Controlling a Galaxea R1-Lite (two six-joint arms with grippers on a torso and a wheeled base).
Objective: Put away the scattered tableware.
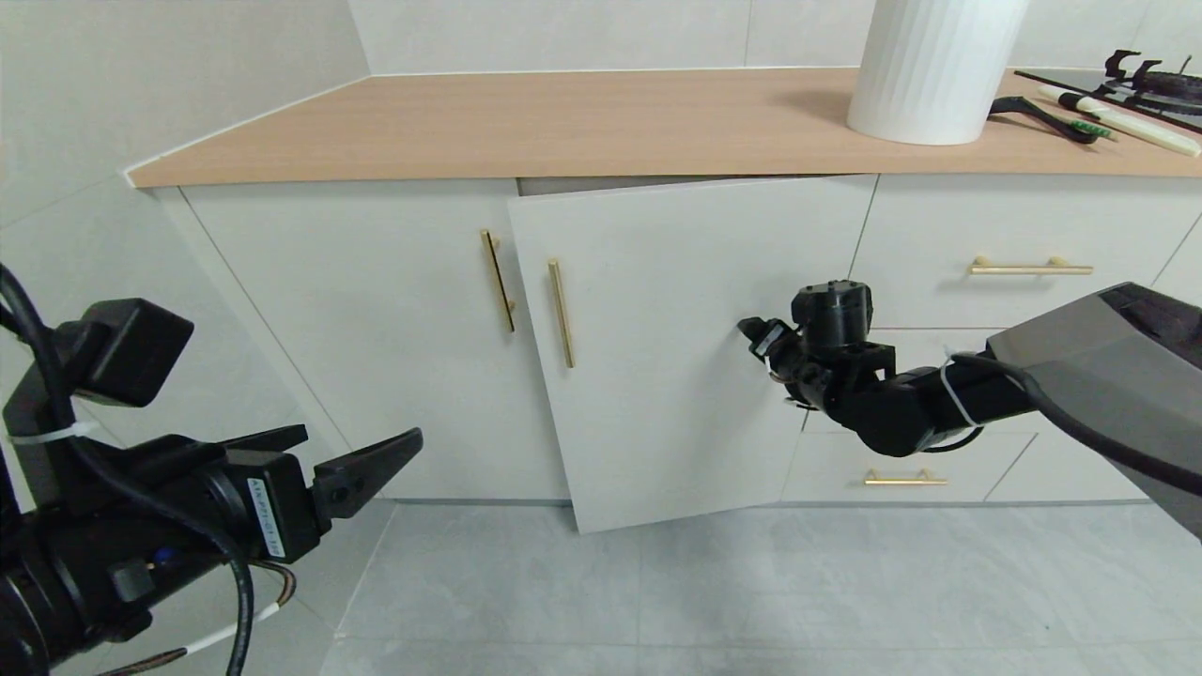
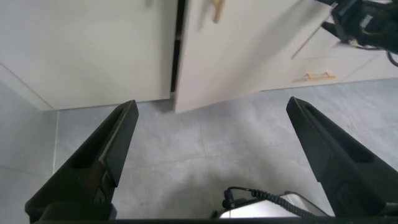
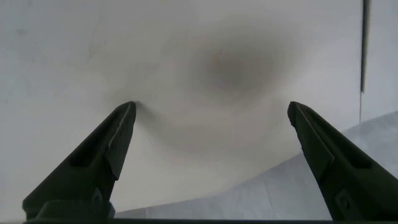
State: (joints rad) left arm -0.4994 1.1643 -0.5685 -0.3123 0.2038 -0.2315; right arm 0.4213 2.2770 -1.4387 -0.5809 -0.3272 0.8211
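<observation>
White ribbed canister [image 1: 934, 70] stands on wooden countertop [image 1: 526, 117].

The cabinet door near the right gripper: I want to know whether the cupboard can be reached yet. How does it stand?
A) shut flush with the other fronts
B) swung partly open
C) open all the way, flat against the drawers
B: the cabinet door angles outward at its handle edge, a dark gap shows beside it, and the open right gripper faces its panel.

The head camera looked down at the worktop [image 1: 563, 122] and the ajar cabinet door [image 1: 676, 347]; the right wrist camera faced that door closely, the left from farther off.
</observation>
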